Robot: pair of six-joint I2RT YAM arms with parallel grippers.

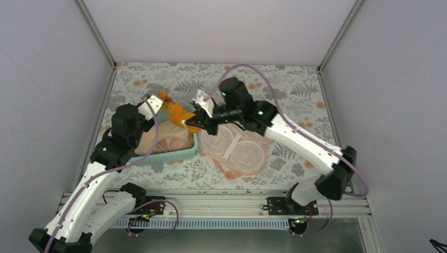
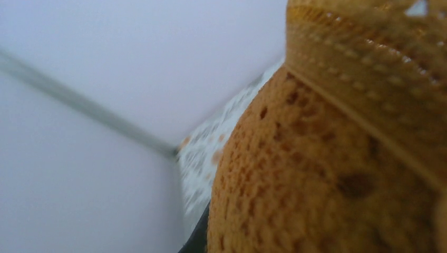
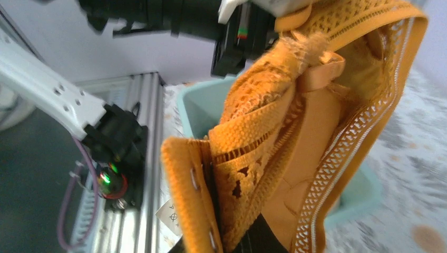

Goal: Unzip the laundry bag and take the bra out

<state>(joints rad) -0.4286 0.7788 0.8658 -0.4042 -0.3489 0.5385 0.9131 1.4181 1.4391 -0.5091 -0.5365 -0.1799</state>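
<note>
Leftmost, the left pincer (image 1: 154,101) is raised near the left edge of the fern-print table (image 1: 295,89). It is closed on one end of the mustard-orange padded lace bra (image 1: 173,112); the right wrist view shows the band (image 3: 295,18) running into its fingers. The bra hangs in the air between both pincers, above the teal plastic tub (image 1: 182,154) holding pale peach bras (image 1: 166,138). The right pincer (image 1: 196,120) carries the other end. Fabric hides most of its fingers, so it is judged clamped rather than seen to be. Further right, towards the near edge, the pale pink mesh laundry bag (image 1: 238,150) lies opened and flat. The bra is judged light, limp and stretchy, with snag-prone lace, so the firmer band or hook panel (image 3: 184,200) offers the surest hold.
</note>
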